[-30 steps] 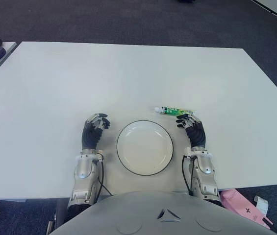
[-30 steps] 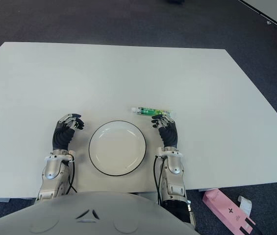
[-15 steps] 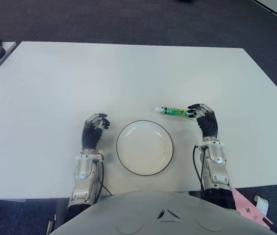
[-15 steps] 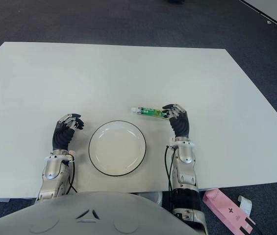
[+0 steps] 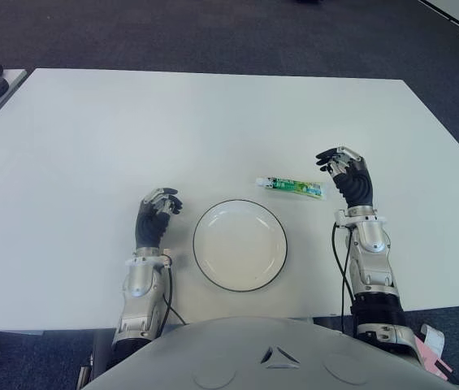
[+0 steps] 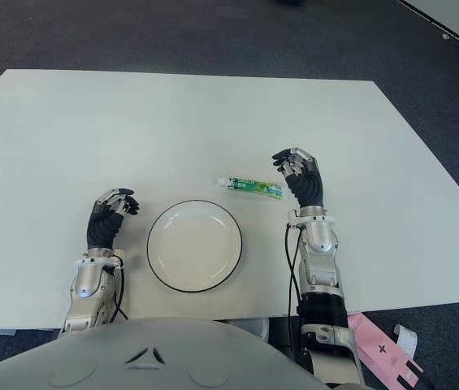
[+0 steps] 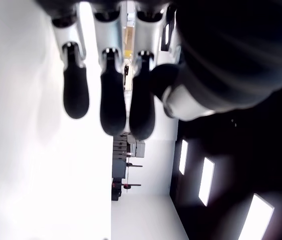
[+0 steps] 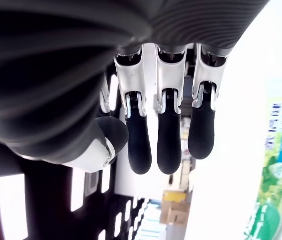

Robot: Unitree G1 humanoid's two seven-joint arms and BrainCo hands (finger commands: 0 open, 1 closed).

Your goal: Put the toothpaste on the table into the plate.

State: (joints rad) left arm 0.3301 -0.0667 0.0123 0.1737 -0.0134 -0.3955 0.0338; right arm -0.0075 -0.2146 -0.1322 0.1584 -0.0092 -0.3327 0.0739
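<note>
Green toothpaste [image 5: 292, 188] lies on table [image 5: 213, 130] just beyond plate [image 5: 240, 244]. Right hand [image 5: 348, 180] beside tube's tail, fingers loosely curled, holding nothing, prob lining up a grasp. Left hand [image 5: 155, 217] idle left of plate.

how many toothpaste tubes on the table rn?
1. The tube lies on the table, just beyond the plate toward its right, beside the right hand, which isn't holding it. None seen elsewhere.
</note>
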